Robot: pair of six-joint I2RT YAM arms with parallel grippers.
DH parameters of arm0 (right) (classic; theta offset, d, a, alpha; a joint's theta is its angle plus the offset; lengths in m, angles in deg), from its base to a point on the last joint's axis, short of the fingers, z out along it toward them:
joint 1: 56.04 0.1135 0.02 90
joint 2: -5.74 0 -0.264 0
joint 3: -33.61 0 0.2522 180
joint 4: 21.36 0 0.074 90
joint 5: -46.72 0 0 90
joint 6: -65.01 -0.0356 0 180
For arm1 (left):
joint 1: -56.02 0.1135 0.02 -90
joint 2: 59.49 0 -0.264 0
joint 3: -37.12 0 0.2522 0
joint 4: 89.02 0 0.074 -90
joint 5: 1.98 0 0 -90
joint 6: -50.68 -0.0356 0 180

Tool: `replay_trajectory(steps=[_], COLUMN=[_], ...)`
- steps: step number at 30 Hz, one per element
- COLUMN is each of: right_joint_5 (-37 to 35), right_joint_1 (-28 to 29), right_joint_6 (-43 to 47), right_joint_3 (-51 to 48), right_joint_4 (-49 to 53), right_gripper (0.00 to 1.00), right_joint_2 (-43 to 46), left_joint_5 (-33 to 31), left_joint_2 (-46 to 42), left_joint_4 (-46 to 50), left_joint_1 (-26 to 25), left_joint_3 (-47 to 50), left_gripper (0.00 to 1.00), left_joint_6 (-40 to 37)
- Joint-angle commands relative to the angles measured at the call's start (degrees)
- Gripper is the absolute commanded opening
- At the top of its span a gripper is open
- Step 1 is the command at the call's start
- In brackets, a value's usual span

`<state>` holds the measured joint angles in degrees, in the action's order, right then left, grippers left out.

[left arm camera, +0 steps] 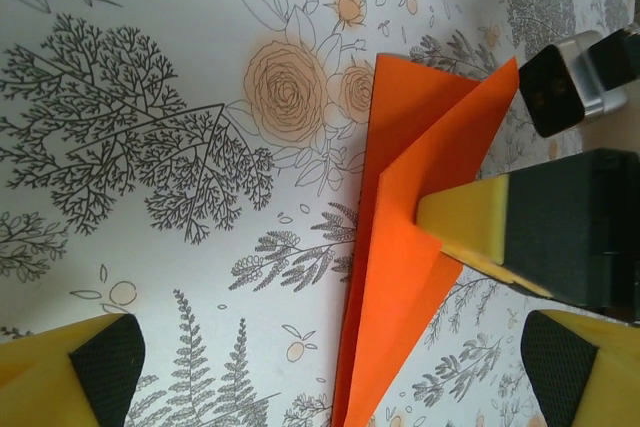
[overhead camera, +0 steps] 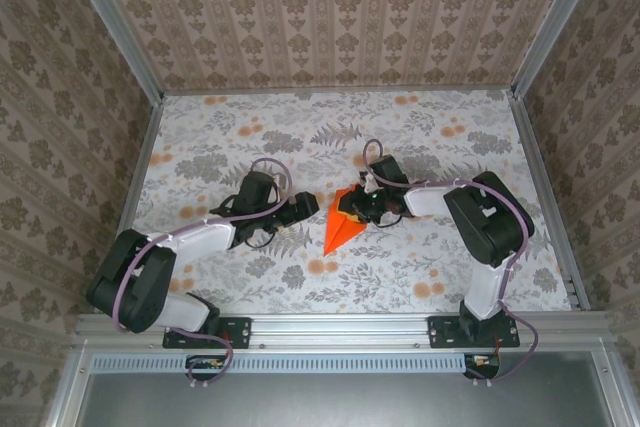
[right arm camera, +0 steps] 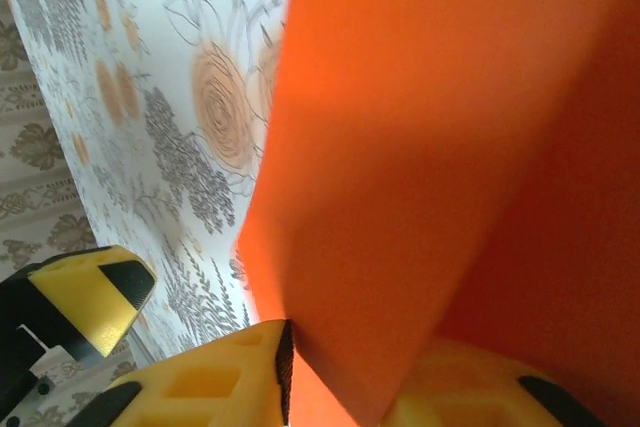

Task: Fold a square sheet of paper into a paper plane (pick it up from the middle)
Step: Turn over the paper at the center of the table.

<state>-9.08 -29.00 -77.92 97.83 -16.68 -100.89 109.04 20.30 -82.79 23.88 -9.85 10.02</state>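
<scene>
On the floral tablecloth (overhead camera: 430, 147) (damask-papered walls (overhead camera: 340, 17) around) rests the paper plane (overhead camera: 340, 230).

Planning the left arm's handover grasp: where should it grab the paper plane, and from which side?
Probably the long edge of the paper plane that faces the left arm, midway toward the tip, approached from the side of the left gripper. The right gripper pinches the wide end, and that edge lies unobstructed before the open left gripper.

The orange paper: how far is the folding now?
Done: the paper is already creased into a pointed dart. In hand: the right fingers pinch its wide end; the left fingers hang open beside it. Left: perhaps last folds, then release.
</scene>
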Motion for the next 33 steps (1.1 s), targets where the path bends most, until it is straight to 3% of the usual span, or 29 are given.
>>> replay_trajectory(steps=[1,7,14,23,26,33], right_joint_5=[2.2,7.2,17.9,22.2,23.3,24.1], right_joint_1=[0.3,-2.1,-5.3,-5.2,-4.8,-5.1], right_joint_6=[-0.3,0.0,-5.4,-14.3,-15.2,-15.3], right_joint_3=[-1.2,-2.8,0.9,2.3,2.0,1.6], right_joint_4=[-3.0,-9.7,-16.0,-24.5,-25.2,-24.0], right_gripper=[0.19,0.08,0.08,0.1,0.11,0.15], right_joint_2=[-0.1,8.3,11.6,11.7,11.6,12.2], left_joint_5=[2.6,8.2,14.6,18.7,18.6,18.0], left_joint_2=[0.3,-1.7,-3.1,-1.7,-0.2,1.1], left_joint_4=[-2.3,-6.8,-16.8,-32.1,-36.0,-37.0], left_joint_1=[0.5,1.1,-0.4,-2.8,-2.8,-2.7], left_joint_3=[1.1,3.2,2.9,0.5,0.0,-0.3], left_gripper=[1.0,1.0,1.0,0.99,0.91,0.5], left_joint_6=[2.0,6.2,12.4,19.1,20.2,19.5])
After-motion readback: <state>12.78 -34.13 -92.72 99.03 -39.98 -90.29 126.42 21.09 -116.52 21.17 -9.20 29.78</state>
